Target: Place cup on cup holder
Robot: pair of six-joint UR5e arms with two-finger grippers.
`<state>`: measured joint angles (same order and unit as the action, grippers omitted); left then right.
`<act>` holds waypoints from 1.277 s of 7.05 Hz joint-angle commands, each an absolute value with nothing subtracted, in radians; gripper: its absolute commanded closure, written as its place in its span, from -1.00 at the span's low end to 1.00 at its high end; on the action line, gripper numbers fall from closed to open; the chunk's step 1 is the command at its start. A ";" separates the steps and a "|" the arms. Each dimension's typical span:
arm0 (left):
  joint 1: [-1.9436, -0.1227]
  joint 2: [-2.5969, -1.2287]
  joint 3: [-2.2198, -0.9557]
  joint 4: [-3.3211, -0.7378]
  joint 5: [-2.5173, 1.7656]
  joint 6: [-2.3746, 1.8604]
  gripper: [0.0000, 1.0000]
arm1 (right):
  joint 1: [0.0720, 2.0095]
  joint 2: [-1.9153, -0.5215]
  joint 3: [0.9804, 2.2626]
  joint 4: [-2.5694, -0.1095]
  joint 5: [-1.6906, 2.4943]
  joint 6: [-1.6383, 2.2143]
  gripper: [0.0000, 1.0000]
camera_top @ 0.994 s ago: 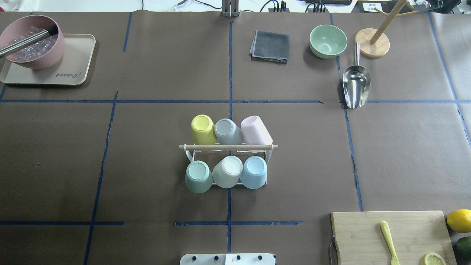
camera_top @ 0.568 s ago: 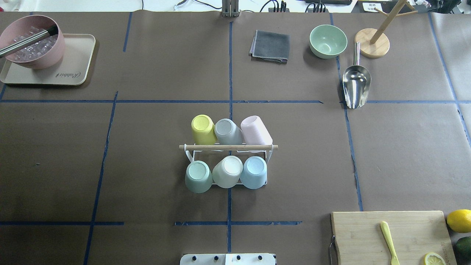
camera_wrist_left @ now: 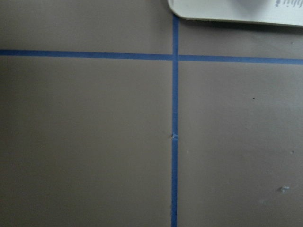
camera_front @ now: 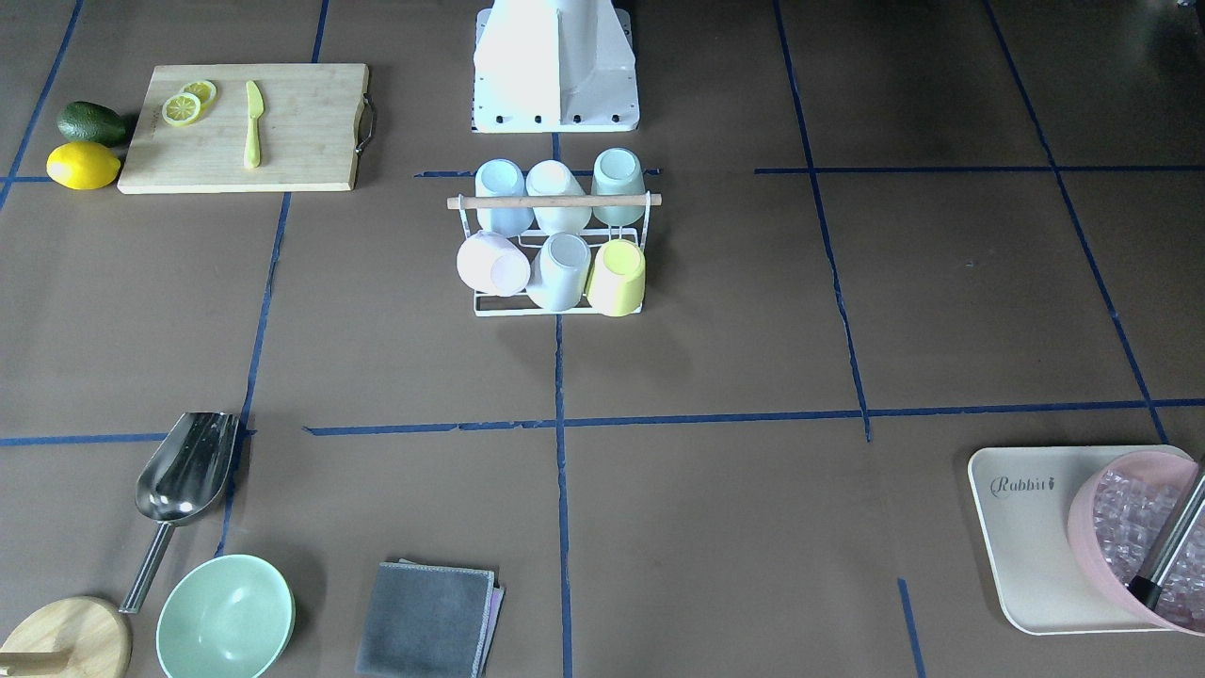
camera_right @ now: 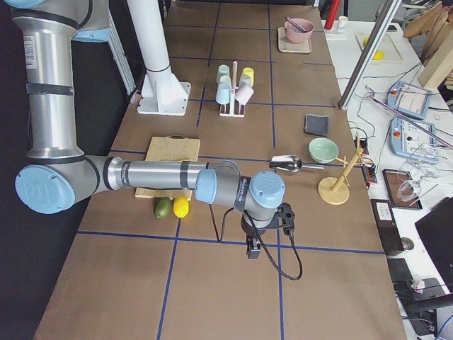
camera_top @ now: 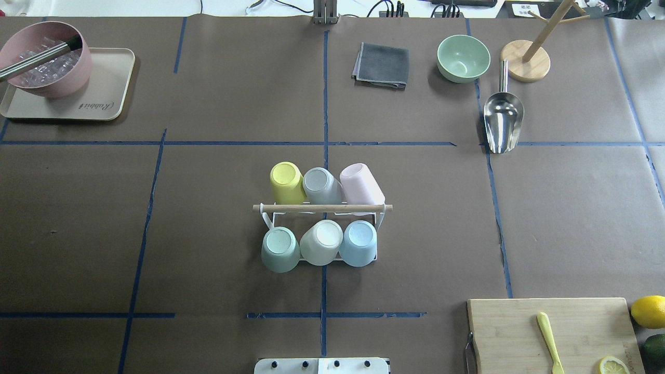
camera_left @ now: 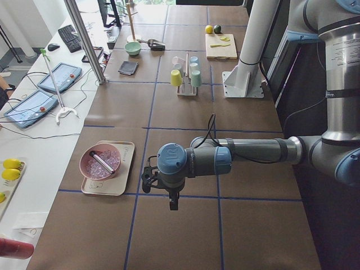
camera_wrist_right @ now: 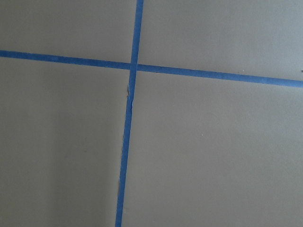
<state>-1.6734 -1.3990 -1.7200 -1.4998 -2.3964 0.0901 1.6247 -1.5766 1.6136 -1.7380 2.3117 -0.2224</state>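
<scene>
The cup holder [camera_top: 322,208], a white wire rack with a wooden rod across its top, stands at the table's middle and also shows in the front view [camera_front: 554,201]. Upside-down cups fill it: yellow [camera_top: 287,182], grey [camera_top: 321,185] and pink [camera_top: 361,188] in the far row, green [camera_top: 280,249], white [camera_top: 322,241] and blue [camera_top: 359,242] in the near row. My left gripper [camera_left: 172,201] hangs over bare table by the tray. My right gripper [camera_right: 253,248] hangs near the lemon. Both show only in side views, so I cannot tell whether they are open or shut.
A tray [camera_top: 104,98] with a pink bowl of ice [camera_top: 44,58] sits far left. A grey cloth [camera_top: 382,65], green bowl [camera_top: 463,57], metal scoop [camera_top: 502,119] and wooden stand [camera_top: 526,59] lie far right. A cutting board [camera_top: 519,332] and lemon [camera_top: 648,310] are near right.
</scene>
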 commanded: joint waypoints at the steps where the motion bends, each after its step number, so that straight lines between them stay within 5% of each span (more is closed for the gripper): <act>1: -1.684 -1.384 -1.713 -1.496 -2.342 0.104 -1.00 | 1.624 -1.577 1.611 -1.740 2.313 -0.222 -1.00; 9: -1.606 -1.437 -1.766 -1.463 -2.322 0.012 -1.00 | 1.626 -1.578 1.611 -1.741 2.312 -0.222 -1.00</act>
